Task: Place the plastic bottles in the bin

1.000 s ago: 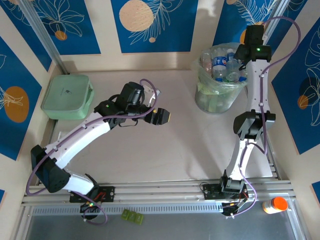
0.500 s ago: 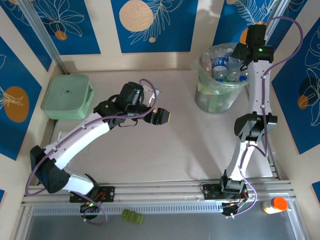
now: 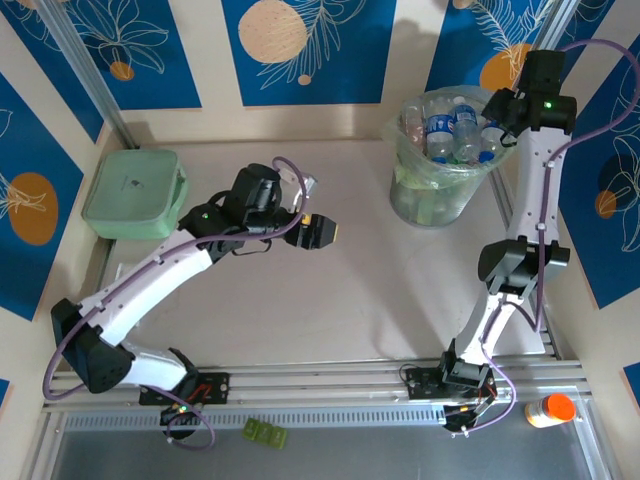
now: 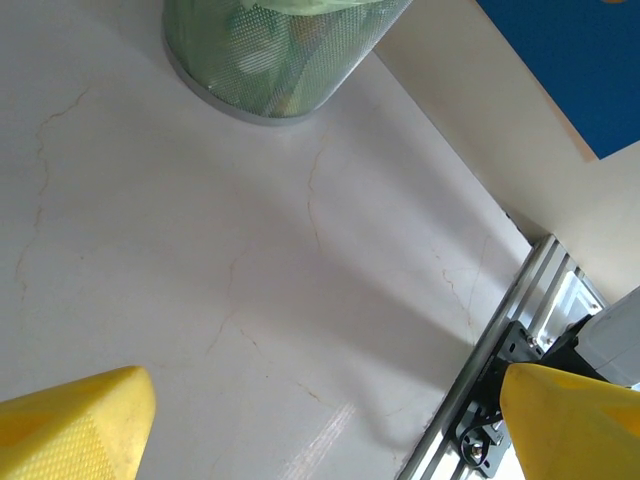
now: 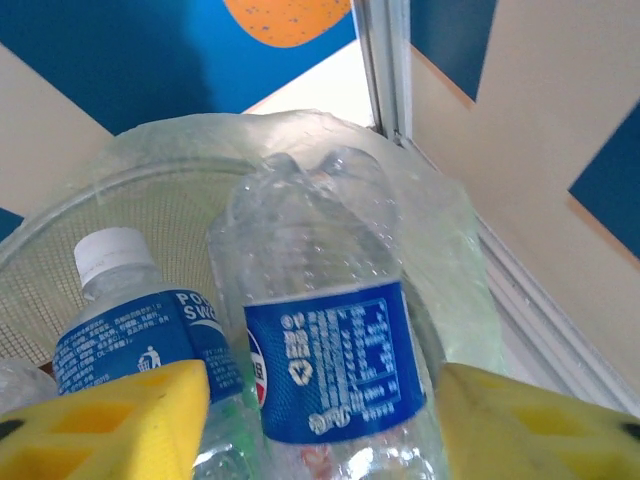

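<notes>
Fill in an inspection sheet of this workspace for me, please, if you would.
Surface: pale table, faint hairline marks.
Job's things: plastic bottles piled in the bin.
Clutter: mint-green lidded box far left; orange-capped bottle beyond the near rail.
Grippers: left gripper open, empty, above the table; right gripper open, over the bottles at the bin's rim.
Cables: purple cables loop along both arms.
Surroundings: blue-and-cream wall panels.

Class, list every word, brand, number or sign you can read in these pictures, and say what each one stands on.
"PO" above "SW", both cut off: blue label of the white-capped bottle.
Round arrow sign, apparently a recycling mark: blue label of the front clear bottle. The fine print beside it is too small to read.
Small mark on the mint-green lidded box: too small to read.
</notes>
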`<state>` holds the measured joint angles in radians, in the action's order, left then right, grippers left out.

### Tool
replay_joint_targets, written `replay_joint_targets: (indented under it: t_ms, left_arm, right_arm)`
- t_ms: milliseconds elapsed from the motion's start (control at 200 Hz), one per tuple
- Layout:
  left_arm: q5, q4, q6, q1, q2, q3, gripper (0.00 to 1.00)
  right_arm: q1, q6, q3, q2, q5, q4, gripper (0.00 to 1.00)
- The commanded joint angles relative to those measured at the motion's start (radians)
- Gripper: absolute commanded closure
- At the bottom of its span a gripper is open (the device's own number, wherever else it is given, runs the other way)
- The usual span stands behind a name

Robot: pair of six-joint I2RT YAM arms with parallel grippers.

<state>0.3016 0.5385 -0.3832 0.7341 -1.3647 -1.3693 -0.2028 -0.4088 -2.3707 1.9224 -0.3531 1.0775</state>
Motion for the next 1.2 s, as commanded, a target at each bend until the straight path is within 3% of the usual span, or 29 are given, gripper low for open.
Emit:
replay_joint_targets:
  t_ms: [0, 85, 210, 470, 830, 980, 1055, 1130, 1195]
  left_arm:
    - [-0.012, -0.023, 0.017, -0.013, 0.025, 0.009, 0.11]
    - [-0.009, -0.024, 0.015, -0.012, 0.024, 0.01, 0.11]
    - [-0.006, -0.026, 0.013, -0.012, 0.022, 0.012, 0.11]
    - [-0.007, -0.023, 0.012, -0.012, 0.024, 0.01, 0.11]
    - [-0.031, -0.011, 0.016, -0.013, 0.048, -0.007, 0.11]
    - [-0.054, -0.011, 0.029, -0.013, 0.096, -0.01, 0.09]
    - [-0.073, -0.011, 0.034, -0.012, 0.12, -0.014, 0.0]
    - [-0.082, 0.0, 0.054, -0.012, 0.137, -0.031, 0.01]
    - [-0.113, 0.0, 0.07, -0.012, 0.157, -0.037, 0.01]
  right_arm:
    - [-0.018, -0.028, 0.093, -0.088, 0.053, -0.046, 0.51]
    - [-0.039, -0.036, 0.162, -0.099, 0.103, -0.074, 0.61]
    - [-0.034, -0.012, 0.145, -0.043, 0.132, -0.044, 0.65]
    - [-0.008, 0.028, 0.14, 0.024, 0.118, -0.016, 0.65]
    - [0.033, 0.028, 0.1, -0.11, 0.049, -0.01, 0.63]
    - [0.082, 0.037, 0.102, -0.214, 0.052, -0.022, 0.52]
    - [0.13, 0.061, 0.136, -0.285, 0.081, -0.052, 0.44]
    - [0.217, 0.115, 0.224, -0.378, 0.077, -0.116, 0.33]
    - [0.352, 0.205, 0.371, -0.48, 0.031, -0.229, 0.21]
